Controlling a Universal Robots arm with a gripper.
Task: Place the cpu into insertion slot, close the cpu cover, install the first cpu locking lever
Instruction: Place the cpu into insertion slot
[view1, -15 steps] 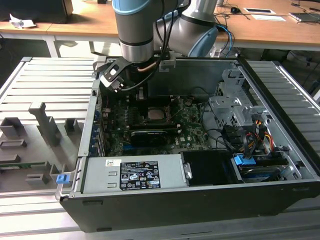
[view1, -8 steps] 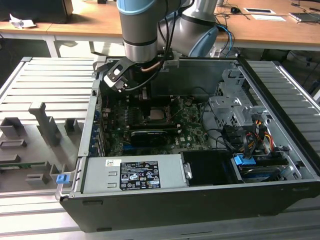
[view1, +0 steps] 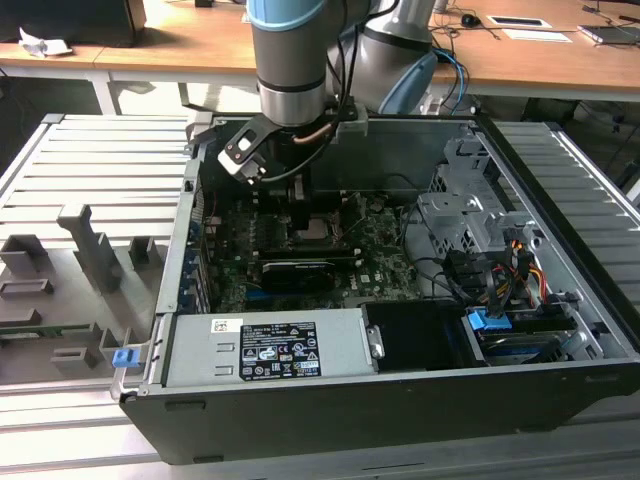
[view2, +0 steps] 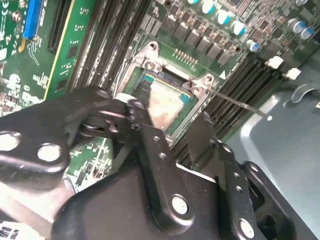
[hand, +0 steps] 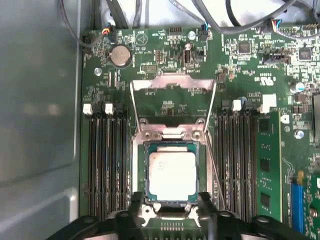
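The cpu (hand: 172, 175) lies flat in the insertion slot (hand: 139, 176), its tan-silver face up; it also shows in the second wrist view (view2: 167, 102). The cpu cover (hand: 172, 82) stands swung up, away from the socket, on its hinge. My gripper (hand: 170, 202) hangs just over one edge of the socket, open, with its black fingers (hand: 135, 200) spread a little wider than the chip and nothing between them. In the exterior view the gripper (view1: 305, 200) is low inside the computer case, above the socket (view1: 315, 232). A thin locking lever (view2: 240, 102) juts out beside the socket.
Rows of black memory slots (hand: 105, 160) flank the socket on both sides. Cables (hand: 200, 15) run along the board's edge. The case's metal walls (view1: 400, 150), a drive cage (view1: 470, 210) and a power supply (view1: 270, 350) surround the board. A grey fixture tray (view1: 70, 270) lies at the exterior view's left.
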